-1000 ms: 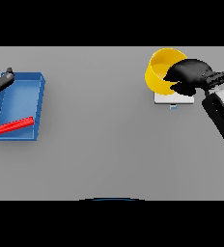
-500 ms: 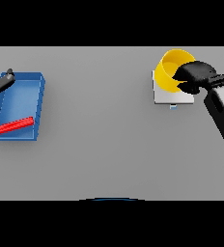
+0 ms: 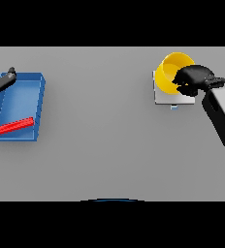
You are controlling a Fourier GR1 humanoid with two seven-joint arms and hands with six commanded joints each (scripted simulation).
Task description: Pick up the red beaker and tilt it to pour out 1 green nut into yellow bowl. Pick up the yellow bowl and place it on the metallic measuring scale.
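The yellow bowl (image 3: 171,72) is at the far right, tilted, its lower side over the metallic measuring scale (image 3: 168,97). My right hand (image 3: 198,80) has its fingers curled round the bowl's right rim. The bowl's inside shows no nut. A red object (image 3: 12,126), long and flat, lies in the front of a blue tray (image 3: 36,104) at the far left. At the tray's back left corner my left hand (image 3: 2,83) hangs with its fingers straight and holds nothing.
A small blue mark (image 3: 175,107) sits on the scale's front edge. My right forearm (image 3: 222,112) runs from the hand toward the right edge. Grey tabletop (image 3: 100,131) lies between the tray and the scale.
My right hand has carried the yellow bowl a little to the right and down onto the scale, and the forearm has stayed in about the same place. The left hand and the red object have not moved.
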